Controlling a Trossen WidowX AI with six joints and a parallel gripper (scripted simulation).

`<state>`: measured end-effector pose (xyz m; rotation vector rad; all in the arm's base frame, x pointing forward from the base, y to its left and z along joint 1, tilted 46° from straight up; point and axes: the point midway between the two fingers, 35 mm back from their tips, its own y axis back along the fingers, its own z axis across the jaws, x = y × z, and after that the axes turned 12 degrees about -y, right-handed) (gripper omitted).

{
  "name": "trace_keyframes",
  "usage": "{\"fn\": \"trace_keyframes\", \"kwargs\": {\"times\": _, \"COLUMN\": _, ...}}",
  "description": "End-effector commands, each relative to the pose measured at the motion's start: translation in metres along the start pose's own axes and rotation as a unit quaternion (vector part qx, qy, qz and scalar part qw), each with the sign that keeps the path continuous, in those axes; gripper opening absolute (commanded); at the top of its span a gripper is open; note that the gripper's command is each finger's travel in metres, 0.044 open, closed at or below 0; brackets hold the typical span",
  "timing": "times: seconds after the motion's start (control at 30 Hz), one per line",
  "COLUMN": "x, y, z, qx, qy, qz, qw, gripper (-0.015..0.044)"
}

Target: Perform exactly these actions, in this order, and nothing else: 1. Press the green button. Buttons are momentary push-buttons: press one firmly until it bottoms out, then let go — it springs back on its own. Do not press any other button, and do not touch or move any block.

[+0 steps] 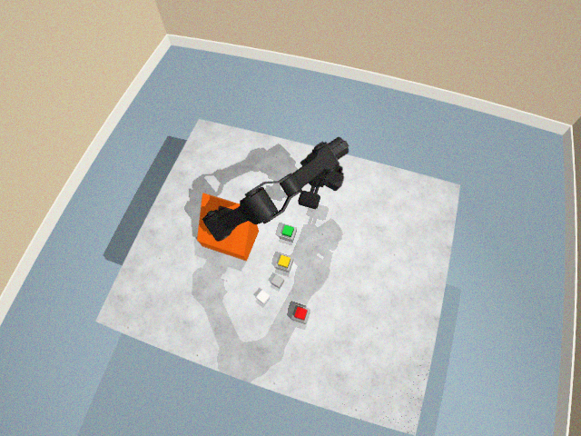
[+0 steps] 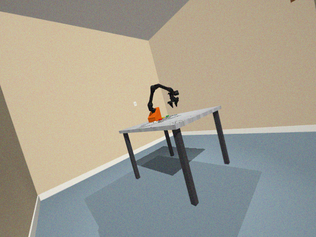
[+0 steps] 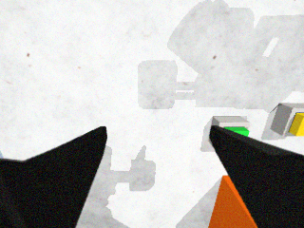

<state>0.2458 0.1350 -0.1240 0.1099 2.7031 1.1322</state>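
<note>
The green button point(image 1: 288, 231) point(image 2: 167, 116) point(image 3: 237, 131) sits on a small grey base on the table point(image 1: 375, 262). Its cap stands raised in the top view. My gripper point(image 2: 174, 106) point(image 3: 159, 131) is open and empty, pointing down high above the table. In the wrist view the green button lies right of the gap between the fingers, partly hidden behind the right fingertip. In the top view the arm hides the fingers, above and right of the green button.
A yellow button point(image 1: 283, 261) point(image 3: 298, 124) is beside the green one. A grey block point(image 1: 277, 280) and a white block point(image 1: 261, 296) lie beyond it, then a red button point(image 1: 300, 312). The orange box point(image 1: 234, 242) point(image 2: 156, 115) point(image 3: 230, 209) stands under the arm's base.
</note>
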Motion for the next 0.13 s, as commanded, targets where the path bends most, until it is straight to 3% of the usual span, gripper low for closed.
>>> {"fn": "trace_keyframes", "kwargs": {"times": 0.0, "x": 0.0042, "y": 0.0057, "z": 0.0175, "qx": 0.005, "qy": 0.000, "qz": 0.004, "qw": 1.000, "gripper": 0.0400}}
{"fn": "trace_keyframes", "kwargs": {"times": 0.1, "x": 0.0042, "y": 0.0057, "z": 0.0175, "qx": 0.005, "qy": 0.000, "qz": 0.004, "qw": 1.000, "gripper": 0.0400}}
